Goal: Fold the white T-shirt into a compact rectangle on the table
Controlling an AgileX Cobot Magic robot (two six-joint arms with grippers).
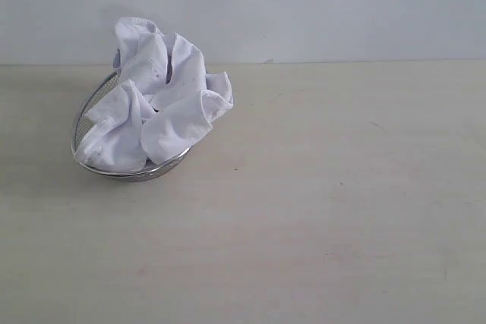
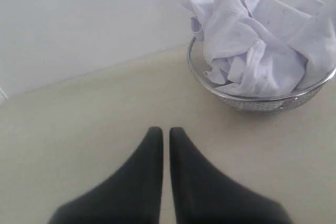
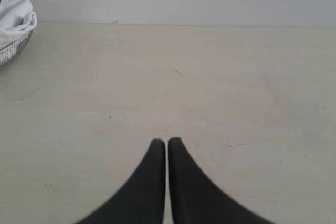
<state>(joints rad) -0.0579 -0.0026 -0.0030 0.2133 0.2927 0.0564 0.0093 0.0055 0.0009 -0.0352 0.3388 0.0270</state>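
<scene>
The white T-shirt (image 1: 156, 100) lies crumpled in a heap inside a round wire-mesh basket (image 1: 85, 123) at the back left of the table (image 1: 319, 210). No red band shows in the folds. The left wrist view has the T-shirt (image 2: 257, 40) and the basket (image 2: 262, 102) well ahead of my left gripper (image 2: 166, 130), which is shut with nothing in it above bare table. My right gripper (image 3: 166, 141) is shut and empty too, far from the T-shirt (image 3: 14, 11), of which only an edge shows. Neither gripper appears in the exterior view.
A pale wall (image 1: 304, 5) rises right behind the table's back edge. The basket tilts toward the front right, with cloth spilling over its rim. The table has small dark specks (image 1: 235, 168) on its surface.
</scene>
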